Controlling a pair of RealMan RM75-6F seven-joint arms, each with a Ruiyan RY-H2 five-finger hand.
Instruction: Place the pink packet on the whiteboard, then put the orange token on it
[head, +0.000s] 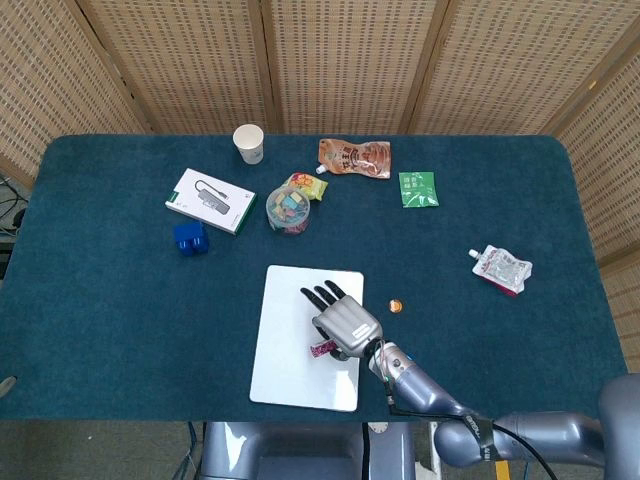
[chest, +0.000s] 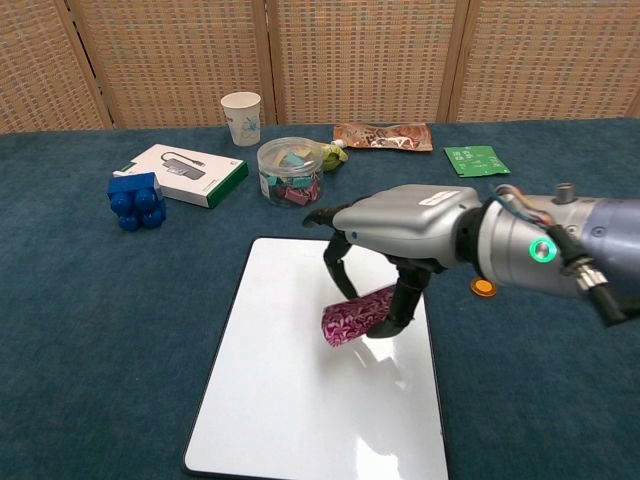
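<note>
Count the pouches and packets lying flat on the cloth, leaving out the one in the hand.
4: a brown pouch at the back, a green packet to its right, a clear spouted pouch near the right edge, and a yellow packet by the jar. None seems hidden.

Table (chest: 90, 330): dark teal cloth, matt, felt-like nap. Whiteboard (chest: 290, 400): smooth, glossy white face with glare, thin dark rim. Right hand (chest: 385, 250): grey satin shell, metal or plastic, black fingers. Pink packet (chest: 355, 318): shiny patterned film. Orange token (chest: 483, 288), at the hand's 3 o'clock: smooth, plastic-looking. Backdrop screens (chest: 360, 50), 12 o'clock: woven cane in wood frames.
</note>
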